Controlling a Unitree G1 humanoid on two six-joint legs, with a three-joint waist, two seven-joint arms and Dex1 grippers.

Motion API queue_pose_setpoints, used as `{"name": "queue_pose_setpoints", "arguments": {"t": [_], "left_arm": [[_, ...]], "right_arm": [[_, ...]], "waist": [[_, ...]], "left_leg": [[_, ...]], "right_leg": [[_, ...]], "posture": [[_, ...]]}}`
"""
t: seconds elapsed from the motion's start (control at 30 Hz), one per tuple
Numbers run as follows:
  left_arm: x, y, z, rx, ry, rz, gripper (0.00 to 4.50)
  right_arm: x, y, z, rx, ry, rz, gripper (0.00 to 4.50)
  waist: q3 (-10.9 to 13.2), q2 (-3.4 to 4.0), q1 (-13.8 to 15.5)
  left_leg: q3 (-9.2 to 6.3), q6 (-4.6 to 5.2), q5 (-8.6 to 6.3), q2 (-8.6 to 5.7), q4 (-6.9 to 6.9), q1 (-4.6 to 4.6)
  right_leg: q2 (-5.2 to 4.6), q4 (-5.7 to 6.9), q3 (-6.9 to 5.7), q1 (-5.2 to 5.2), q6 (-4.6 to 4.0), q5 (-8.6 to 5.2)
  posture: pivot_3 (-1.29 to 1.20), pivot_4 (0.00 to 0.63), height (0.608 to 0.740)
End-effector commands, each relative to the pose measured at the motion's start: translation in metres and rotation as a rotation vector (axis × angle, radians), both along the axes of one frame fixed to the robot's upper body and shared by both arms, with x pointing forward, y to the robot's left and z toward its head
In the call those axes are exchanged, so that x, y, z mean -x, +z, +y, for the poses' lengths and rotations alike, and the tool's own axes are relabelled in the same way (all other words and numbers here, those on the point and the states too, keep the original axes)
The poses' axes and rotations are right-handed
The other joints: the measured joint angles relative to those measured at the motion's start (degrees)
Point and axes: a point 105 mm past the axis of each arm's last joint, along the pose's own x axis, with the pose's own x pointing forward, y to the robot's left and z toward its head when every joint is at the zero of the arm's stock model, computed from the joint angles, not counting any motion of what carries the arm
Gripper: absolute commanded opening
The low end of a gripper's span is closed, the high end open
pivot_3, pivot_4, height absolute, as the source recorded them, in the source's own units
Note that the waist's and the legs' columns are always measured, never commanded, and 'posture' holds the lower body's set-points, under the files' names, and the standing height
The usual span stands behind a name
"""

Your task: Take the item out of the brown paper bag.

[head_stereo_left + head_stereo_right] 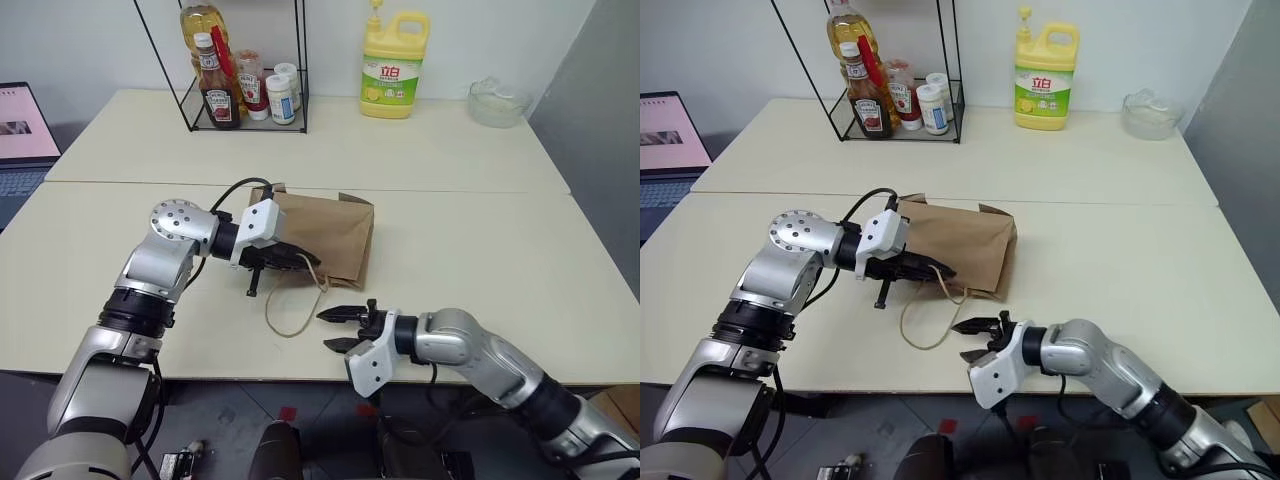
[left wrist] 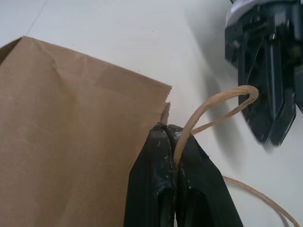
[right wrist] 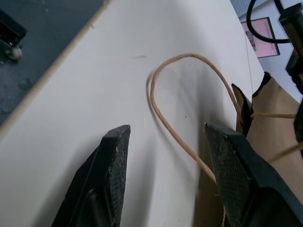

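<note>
The brown paper bag (image 1: pixel 330 235) lies flat on the cream table, mouth toward the front edge. My left gripper (image 1: pixel 298 260) is shut on one of the bag's twisted-paper handles. The other loop handle (image 1: pixel 290 320) trails loose on the table toward me. My right gripper (image 1: pixel 336 330) hovers open just in front of the bag, near the table's front edge, with that loop (image 3: pixel 189 61) lying past its fingertips. The item is hidden.
At the back stand a black wire rack (image 1: pixel 240 80) with sauce bottles, a yellow detergent jug (image 1: pixel 392 70) and a glass bowl (image 1: pixel 497 102). A laptop (image 1: pixel 20 130) sits at the far left. The table's front edge (image 3: pixel 52 71) runs close under my right gripper.
</note>
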Motion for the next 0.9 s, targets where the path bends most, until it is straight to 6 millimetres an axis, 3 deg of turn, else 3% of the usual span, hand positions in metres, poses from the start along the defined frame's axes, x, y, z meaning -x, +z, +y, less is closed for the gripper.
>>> {"name": "queue_pose_setpoints", "arguments": {"t": [0.03,0.37,0.5,0.63,0.67,0.9], "left_arm": [[-0.003,0.015,0.002,0.014,-0.001,-0.049,0.02],[-0.008,0.019,0.002,0.025,0.009,-0.071,0.02],[-0.009,0.022,-0.001,0.037,0.012,-0.076,0.00],[-0.013,0.032,-0.007,0.068,0.022,-0.078,0.00],[-0.014,0.034,-0.008,0.075,0.024,-0.076,0.00],[-0.026,0.054,-0.020,0.153,0.085,-0.062,0.00]], "right_arm": [[-0.008,0.000,0.012,0.024,0.022,-0.062,2.62],[-0.024,-0.009,0.029,0.066,-0.020,-0.054,2.62],[-0.023,-0.014,0.025,0.069,-0.042,-0.005,1.68],[-0.018,-0.023,0.020,0.096,-0.048,0.038,0.21],[-0.018,-0.023,0.019,0.097,-0.051,0.040,0.02],[-0.015,-0.028,0.016,0.120,-0.071,0.078,0.02]], "waist": [[0.0,0.00,-0.1],[0.0,0.00,-0.1],[0.0,0.00,-0.1],[0.0,0.00,0.0],[0.0,0.00,0.0],[0.0,-0.01,0.2]], "left_leg": [[0.00,-0.04,0.02,0.00,0.00,0.00],[-0.07,-0.07,0.04,0.00,0.00,0.07],[-0.09,-0.06,0.03,0.00,0.00,0.07],[-0.12,0.00,0.00,-0.01,0.03,0.06],[-0.14,0.00,0.00,-0.02,0.04,0.06],[-0.22,0.00,0.00,-0.04,0.05,0.05]], "right_leg": [[0.00,0.00,0.00,0.00,0.00,0.00],[-0.01,0.02,-0.06,0.09,0.00,0.00],[-0.01,0.03,-0.08,0.11,-0.01,0.00],[-0.02,0.03,-0.11,0.14,0.00,0.00],[-0.02,0.03,-0.12,0.16,0.00,0.00],[-0.04,0.00,-0.20,0.20,0.00,0.00]], "posture": [[0.00,0.150,0.740],[0.00,0.150,0.740],[0.00,0.150,0.740],[0.00,0.150,0.740],[0.00,0.150,0.740],[0.00,0.150,0.740]]}}
